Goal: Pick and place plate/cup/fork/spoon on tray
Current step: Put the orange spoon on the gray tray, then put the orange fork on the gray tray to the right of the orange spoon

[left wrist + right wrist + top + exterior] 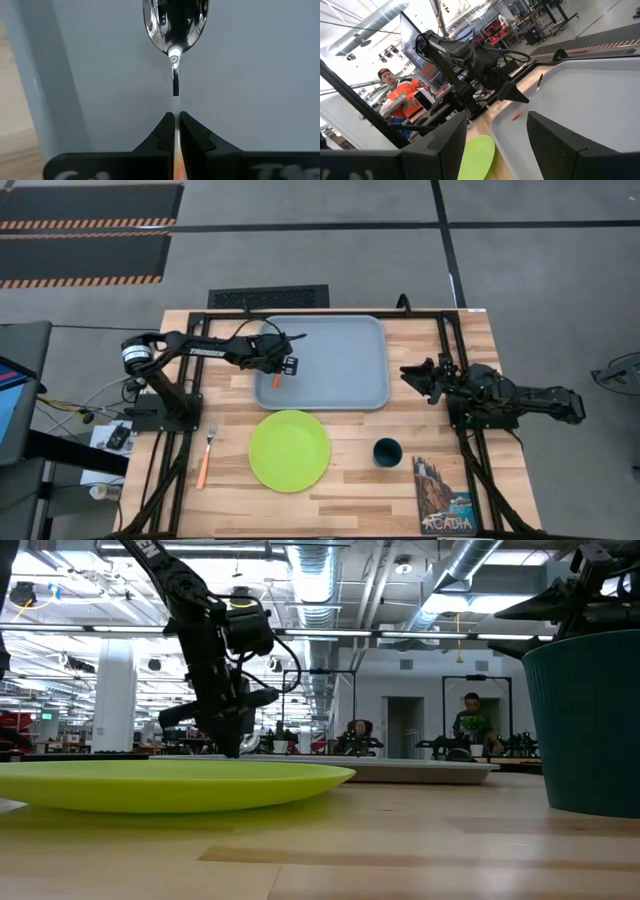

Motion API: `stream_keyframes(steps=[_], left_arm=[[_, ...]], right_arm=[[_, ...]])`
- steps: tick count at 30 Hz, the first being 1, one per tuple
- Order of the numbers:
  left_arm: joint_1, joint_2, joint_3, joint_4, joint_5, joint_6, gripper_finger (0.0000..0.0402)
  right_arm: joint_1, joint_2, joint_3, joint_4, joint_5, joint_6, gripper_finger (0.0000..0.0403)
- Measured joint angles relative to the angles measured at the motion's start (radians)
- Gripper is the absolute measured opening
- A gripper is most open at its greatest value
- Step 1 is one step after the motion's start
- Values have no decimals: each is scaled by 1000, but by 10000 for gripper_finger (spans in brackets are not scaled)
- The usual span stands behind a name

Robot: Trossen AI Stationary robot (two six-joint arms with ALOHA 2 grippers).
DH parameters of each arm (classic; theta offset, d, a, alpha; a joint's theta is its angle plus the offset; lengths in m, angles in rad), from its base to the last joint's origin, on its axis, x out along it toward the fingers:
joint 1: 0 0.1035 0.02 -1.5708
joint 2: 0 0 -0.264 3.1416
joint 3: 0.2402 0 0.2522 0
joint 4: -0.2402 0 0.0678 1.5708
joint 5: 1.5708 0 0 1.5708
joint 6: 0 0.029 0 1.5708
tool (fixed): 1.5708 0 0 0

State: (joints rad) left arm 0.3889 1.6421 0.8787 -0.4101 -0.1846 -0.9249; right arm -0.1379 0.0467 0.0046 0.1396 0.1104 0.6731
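My left gripper [283, 369] is over the left part of the pale blue-grey tray [345, 380] and is shut on the spoon [175, 30]. The spoon's silver bowl sticks out ahead of the fingertips. Its orange handle [276, 379] shows by the tray's near-left rim. The lime-green plate [289, 450], the dark teal cup [387, 451] and the orange-handled fork [205, 455] lie on the wood in front of the tray. My right gripper [415, 373] is open and empty just right of the tray. My left gripper pinches the spoon between its two fingers where the metal neck meets the orange handle [176, 131]. The fingers slant down from the table's left. The spoon runs along the gap between them, bowl ahead and handle behind. Whether the spoon touches the tray I cannot tell.
A colourful picture book [443, 495] lies at the table's near right corner. People sit in the room beyond the table [470, 720]. Bare wood lies between the plate and the cup, and most of the tray's floor is bare.
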Motion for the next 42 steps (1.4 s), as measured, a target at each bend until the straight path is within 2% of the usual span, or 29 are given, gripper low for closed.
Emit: stream_keyframes(steps=[15,28,37,42], left_arm=[[32,-5,0,13,-3,-18,0],[32,-6,0,-51,-10,-76,3],[33,-6,0,-47,-12,-102,58],[38,-6,0,-43,-14,-55,83]], right_arm=[[0,0,0,3,0,0,233],[0,0,0,3,0,0,233],[0,0,0,3,0,0,233],[0,0,0,3,-1,0,233]])
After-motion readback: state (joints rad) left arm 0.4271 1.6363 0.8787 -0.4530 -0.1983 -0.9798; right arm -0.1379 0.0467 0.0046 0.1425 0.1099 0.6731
